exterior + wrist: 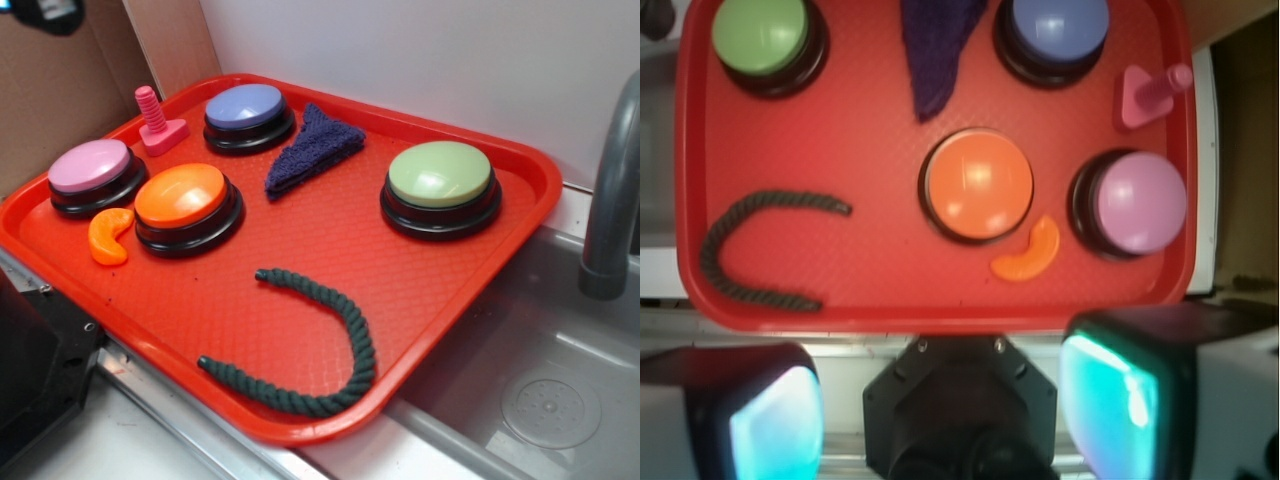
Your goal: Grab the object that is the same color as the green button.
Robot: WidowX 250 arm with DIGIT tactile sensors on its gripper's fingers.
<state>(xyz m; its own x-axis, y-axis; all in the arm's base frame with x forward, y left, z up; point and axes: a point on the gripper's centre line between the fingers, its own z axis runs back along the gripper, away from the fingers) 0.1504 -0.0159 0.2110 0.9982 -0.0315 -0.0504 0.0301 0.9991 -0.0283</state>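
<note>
The object, a dark green twisted rope (358, 340) (708, 255), lies bent in a C shape on the red tray (300, 250) (870, 270) near its front edge. At the tray's right side in the exterior view stands the green button (440, 173) (760, 32), pale green on a black base. In the wrist view my gripper (940, 410) is open, well above the tray's near rim, its two teal pads (775, 430) wide apart with nothing between them. The rope is to the upper left of the gripper there. I cannot pick out the gripper in the exterior view.
Also on the tray are an orange button (182, 196), a pink button (90, 166), a blue button (245, 106), a folded dark blue cloth (312, 148), a pink bolt (155, 122) and an orange crescent (108, 237). A steel sink (540, 380) and grey faucet (612, 190) lie to the right.
</note>
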